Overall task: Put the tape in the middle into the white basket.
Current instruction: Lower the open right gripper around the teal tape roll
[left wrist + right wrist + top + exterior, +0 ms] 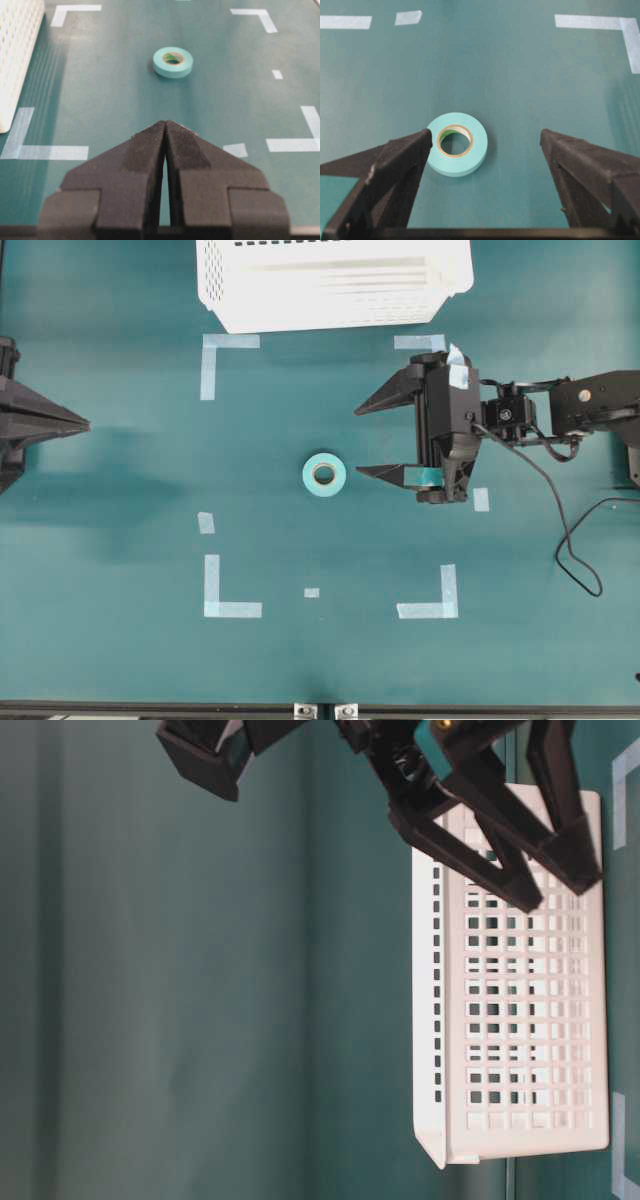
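The tape [323, 475] lies flat on the teal worktop [120, 540], in the middle of the pale corner marks [232, 609], touched by nothing. The right gripper [358, 441] sits just right of the roll, jaws spread wide and empty. The left gripper [165, 125] rests at the far left, jaws pressed together. The white basket [330, 285] stands at the far edge

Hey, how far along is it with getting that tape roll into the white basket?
Nothing is delivered yet: the tape lies flat on the table inside the marked square, untouched. In hand: the right gripper sits beside it with jaws wide open, the roll just ahead of them in the wrist view. Left: grasp, lift, carry to the white basket. The left gripper sits shut, well back from the roll.
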You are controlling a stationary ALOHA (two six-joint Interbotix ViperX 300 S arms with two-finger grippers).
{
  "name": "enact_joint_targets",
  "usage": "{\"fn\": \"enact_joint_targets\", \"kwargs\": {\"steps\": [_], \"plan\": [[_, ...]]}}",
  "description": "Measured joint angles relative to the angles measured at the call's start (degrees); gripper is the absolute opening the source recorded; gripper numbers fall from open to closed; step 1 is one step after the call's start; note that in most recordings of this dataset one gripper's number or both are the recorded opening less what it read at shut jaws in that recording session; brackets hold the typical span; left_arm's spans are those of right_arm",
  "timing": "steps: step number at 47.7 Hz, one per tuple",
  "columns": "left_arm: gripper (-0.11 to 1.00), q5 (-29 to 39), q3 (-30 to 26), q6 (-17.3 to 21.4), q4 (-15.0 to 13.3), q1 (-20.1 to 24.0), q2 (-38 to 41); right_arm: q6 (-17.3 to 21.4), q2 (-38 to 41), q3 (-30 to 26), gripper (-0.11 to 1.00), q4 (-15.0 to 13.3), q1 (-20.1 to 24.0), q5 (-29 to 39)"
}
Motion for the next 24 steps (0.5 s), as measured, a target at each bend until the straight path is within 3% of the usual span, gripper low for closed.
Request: {"fn": "enact_joint_targets", "kwargs": {"steps": [10, 24], "plan": [[-0.11, 0.0, -0.1, 0.0, 0.0, 0.0, 0.0, 0.2, 2.5, -1.8, 0.99, -0.1, 0.8, 0.8], [-0.11, 0.0, 0.0, 0.0, 0.1, 0.2, 0.0, 3.9, 6.2, -4.0, 0.99, -0.1, 1.1, 1.8]]}}
